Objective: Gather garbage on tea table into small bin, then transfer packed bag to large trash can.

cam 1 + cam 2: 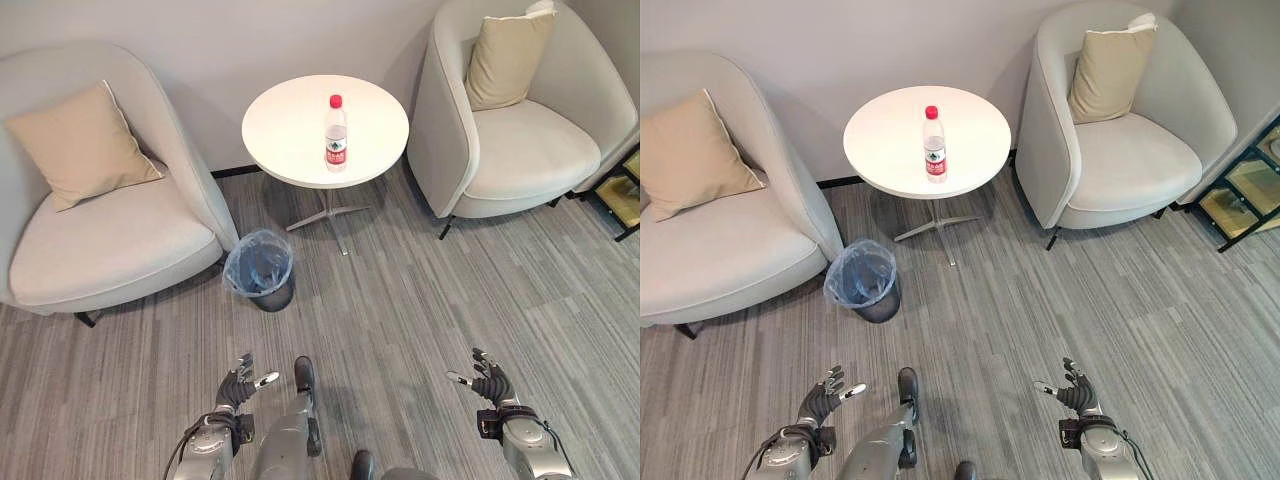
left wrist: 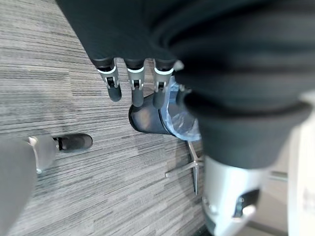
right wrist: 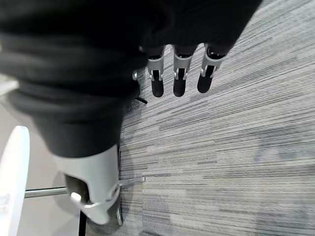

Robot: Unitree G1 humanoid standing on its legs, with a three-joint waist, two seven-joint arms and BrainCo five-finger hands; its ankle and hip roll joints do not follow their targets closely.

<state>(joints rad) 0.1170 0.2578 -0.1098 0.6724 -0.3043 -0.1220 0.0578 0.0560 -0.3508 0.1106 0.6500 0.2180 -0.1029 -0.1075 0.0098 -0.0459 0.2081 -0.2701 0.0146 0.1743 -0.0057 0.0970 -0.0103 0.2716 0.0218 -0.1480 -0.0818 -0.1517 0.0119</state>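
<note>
A clear plastic bottle (image 1: 336,134) with a red cap and red label stands upright on the round white tea table (image 1: 290,115). On the floor to the table's front left sits a small dark bin (image 1: 260,270) lined with a bluish plastic bag; it also appears past my left fingers (image 2: 132,88) as the bin (image 2: 147,120). My left hand (image 1: 240,385) hangs low at the bottom left, open and holding nothing. My right hand (image 1: 490,385) hangs at the bottom right, open and holding nothing, with its fingers (image 3: 179,81) straight over the carpet.
A pale armchair (image 1: 120,240) with a beige cushion stands on the left, close beside the bin. A second pale armchair (image 1: 530,150) with a cushion stands on the right. A dark shelf (image 1: 625,195) is at the far right edge. Grey striped carpet (image 1: 420,310) covers the floor.
</note>
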